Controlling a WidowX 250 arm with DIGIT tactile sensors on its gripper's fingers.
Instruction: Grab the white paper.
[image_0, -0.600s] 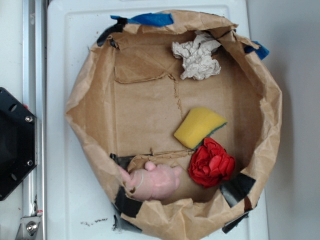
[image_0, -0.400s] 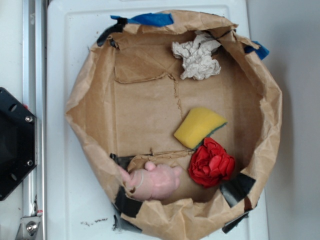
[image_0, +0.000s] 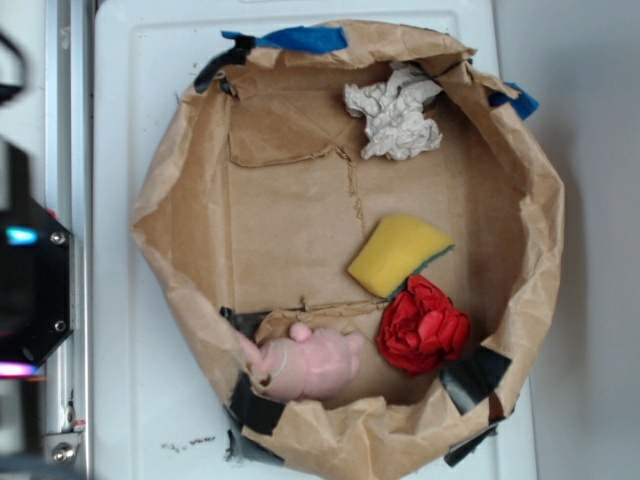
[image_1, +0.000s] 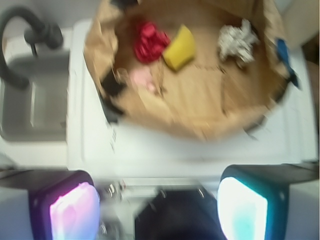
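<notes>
The white paper (image_0: 395, 112) is a crumpled off-white wad lying at the back of the brown paper-lined basin (image_0: 180, 215); the wrist view shows this white paper (image_1: 237, 41) at upper right, blurred. My gripper (image_0: 14, 300) just enters at the left edge of the exterior view, over the black robot base, far from the paper. In the wrist view my gripper (image_1: 157, 210) is open, its two glowing pads wide apart with nothing between them.
A yellow sponge (image_0: 398, 254), a red crumpled cloth (image_0: 423, 326) and a pink soft toy (image_0: 305, 362) lie in the basin's front half. A metal rail (image_0: 66, 150) runs along the left. A sink with a black tap (image_1: 30, 95) shows left in the wrist view.
My gripper has come into the exterior view at the left edge above the robot base; its glowing pads now show there. Objects in the basin have not moved.
</notes>
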